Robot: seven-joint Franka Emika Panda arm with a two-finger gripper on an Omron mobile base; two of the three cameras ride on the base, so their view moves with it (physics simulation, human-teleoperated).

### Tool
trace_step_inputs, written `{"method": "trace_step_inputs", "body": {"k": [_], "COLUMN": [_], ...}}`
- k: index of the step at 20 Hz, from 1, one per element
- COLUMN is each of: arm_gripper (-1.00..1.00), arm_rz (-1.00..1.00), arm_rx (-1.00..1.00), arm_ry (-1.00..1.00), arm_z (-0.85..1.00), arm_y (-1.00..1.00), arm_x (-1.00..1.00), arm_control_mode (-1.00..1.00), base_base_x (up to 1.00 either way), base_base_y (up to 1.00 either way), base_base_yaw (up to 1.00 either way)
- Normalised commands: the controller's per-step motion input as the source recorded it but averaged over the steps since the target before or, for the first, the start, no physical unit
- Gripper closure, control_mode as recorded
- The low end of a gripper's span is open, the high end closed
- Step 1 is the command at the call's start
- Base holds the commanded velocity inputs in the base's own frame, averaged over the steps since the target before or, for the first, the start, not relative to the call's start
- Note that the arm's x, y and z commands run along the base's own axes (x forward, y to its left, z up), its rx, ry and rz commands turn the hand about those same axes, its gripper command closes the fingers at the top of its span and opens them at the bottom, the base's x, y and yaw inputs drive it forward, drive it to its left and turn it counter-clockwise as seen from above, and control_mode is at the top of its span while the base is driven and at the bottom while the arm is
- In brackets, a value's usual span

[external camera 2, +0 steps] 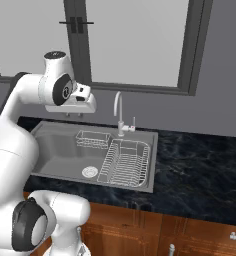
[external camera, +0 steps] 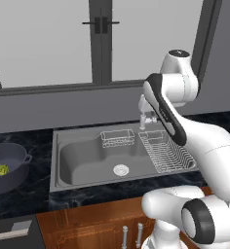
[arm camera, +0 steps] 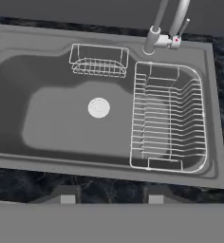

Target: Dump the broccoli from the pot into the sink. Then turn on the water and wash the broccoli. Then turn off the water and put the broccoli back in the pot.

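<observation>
The dark blue-grey pot [external camera: 12,158] stands on the counter left of the sink, with the yellow-green broccoli [external camera: 1,169] lying inside it. The grey steel sink [external camera: 83,158] [external camera 2: 60,145] [arm camera: 52,118] holds no floret, and its white-rimmed drain [arm camera: 98,107] is bare. My gripper [external camera 2: 74,113] [arm camera: 112,197] hangs high above the basin, pointing down at it. It is open, its fingertips [arm camera: 69,194] wide apart with nothing between them. It is far right of the pot. No stream runs from the chrome faucet [external camera 2: 118,107] [arm camera: 154,38].
A small wire basket [arm camera: 98,60] hangs at the sink's back wall. A large wire dish rack [arm camera: 168,116] [external camera 2: 124,164] fills its right part. Dark marbled countertop [external camera 2: 200,165] surrounds the basin. A window [external camera: 53,39] is behind, and wooden cabinets [external camera: 97,223] are below.
</observation>
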Motion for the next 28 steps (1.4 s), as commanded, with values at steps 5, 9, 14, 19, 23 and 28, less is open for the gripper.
{"method": "trace_step_inputs", "body": {"k": [5,9,14,19,23,28], "arm_gripper": [-1.0,-1.0,-1.0,-1.0,-1.0,-1.0], "arm_rz": [0.0,0.0,0.0,0.0,0.0,0.0], "arm_rx": [-0.02,0.0,0.03,0.1,0.08,0.01], "arm_ry": [-0.13,-0.04,0.03,0.15,0.19,0.16], "arm_z": [0.0,-0.21,-0.24,-0.03,0.0,0.0], "arm_y": [0.19,0.4,0.51,0.43,0.42,0.56], "arm_x": [-0.03,-0.12,-0.02,0.0,0.0,-0.01], "arm_control_mode": [-1.0,-1.0,-1.0,-1.0,-1.0,-1.0], "base_base_x": [0.0,0.0,0.0,0.0,0.0,0.0], "base_base_y": [0.0,0.0,0.0,0.0,0.0,0.0], "base_base_yaw": [0.0,0.0,0.0,0.0,0.0,0.0]}}
